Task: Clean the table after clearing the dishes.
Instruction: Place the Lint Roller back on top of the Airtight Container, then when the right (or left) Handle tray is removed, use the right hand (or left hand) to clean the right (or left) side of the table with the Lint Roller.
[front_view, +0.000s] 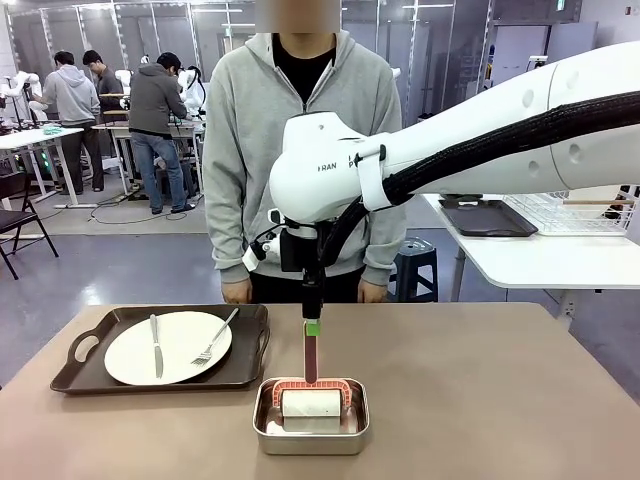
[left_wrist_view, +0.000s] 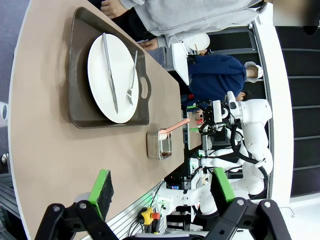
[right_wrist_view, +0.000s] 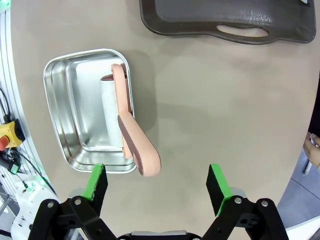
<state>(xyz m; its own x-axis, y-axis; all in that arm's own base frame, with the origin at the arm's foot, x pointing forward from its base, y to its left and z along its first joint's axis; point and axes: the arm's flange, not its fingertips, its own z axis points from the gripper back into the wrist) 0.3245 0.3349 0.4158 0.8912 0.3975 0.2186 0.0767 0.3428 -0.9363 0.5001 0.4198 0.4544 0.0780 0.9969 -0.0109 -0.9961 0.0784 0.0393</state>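
Broadly, the table (front_view: 500, 400) carries one tray (front_view: 150, 388) of dishes (front_view: 185, 335) on the robot's left, nearer the left gripper (left_wrist_view: 162, 187), which gapes empty. At the centre, a pan (front_view: 310, 443) holds a roller (front_view: 311, 405), its handle (front_view: 311, 358) upright just under the right gripper (front_view: 312, 322), jaws wide and empty.

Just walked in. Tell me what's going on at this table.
The right gripper hangs open at the tip of the raised handle of a roller that sits in a metal pan, not clamped on it. The left gripper is open and holds nothing. One tray with a plate, fork and knife sits on the table, untouched. A person stands at the far side.
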